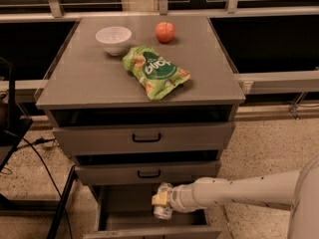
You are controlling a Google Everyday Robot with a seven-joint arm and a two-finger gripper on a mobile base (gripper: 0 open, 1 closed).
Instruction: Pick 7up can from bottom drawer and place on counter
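Note:
The bottom drawer (124, 210) stands pulled out below the two upper drawers, a shallow grey tray. My arm reaches in from the right, and my gripper (161, 203) hangs over the drawer's right part, just under the middle drawer's front. A small silvery object at the gripper's tip looks like the 7up can (162, 212), low in the drawer and partly covered by the gripper. The gripper holds it. The counter (89, 81) is the grey cabinet top above.
On the counter lie a green snack bag (155, 71) in the middle, a white bowl (113, 38) at the back left and a red apple (165, 32) at the back. A black stand and cables (30, 148) are left of the cabinet.

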